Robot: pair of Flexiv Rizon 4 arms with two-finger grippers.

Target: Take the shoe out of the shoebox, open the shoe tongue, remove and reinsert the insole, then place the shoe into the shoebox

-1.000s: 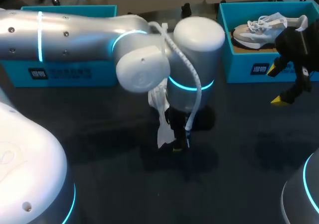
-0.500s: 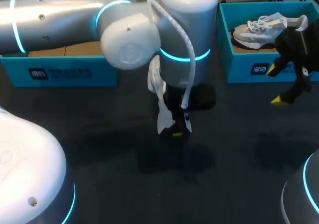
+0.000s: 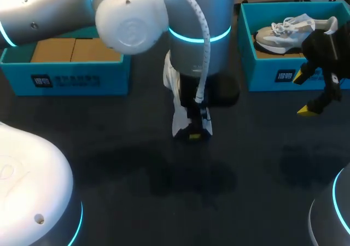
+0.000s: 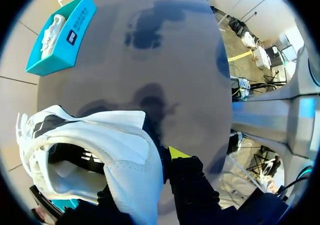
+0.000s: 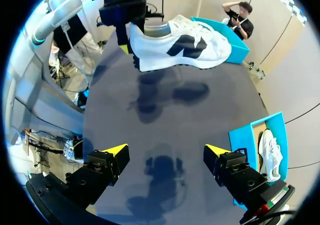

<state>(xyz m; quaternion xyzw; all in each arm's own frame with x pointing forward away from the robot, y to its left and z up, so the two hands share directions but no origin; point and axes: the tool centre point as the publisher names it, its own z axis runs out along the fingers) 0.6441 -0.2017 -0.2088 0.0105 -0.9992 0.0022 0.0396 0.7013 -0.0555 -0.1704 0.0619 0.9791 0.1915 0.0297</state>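
White shoe (image 5: pixel 180 45) hangs over the desk (image 5: pixel 165 115), clamped at its heel by left end effector (image 3: pixel 192 135); right end effector (image 5: pixel 166 150) gapes wide, empty.

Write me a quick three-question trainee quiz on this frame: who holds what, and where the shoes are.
1. Short answer: which gripper is beside the shoebox that holds the grey shoe?
2. True or false: the right gripper is shut on a shoe.
3. Multiple choice: the white shoe is A) inside that shoebox, B) held clear of the table by the left gripper, C) lying on its side on the table.

Key: 1 the right one; 2 false, it is open and holds nothing; 3 B.
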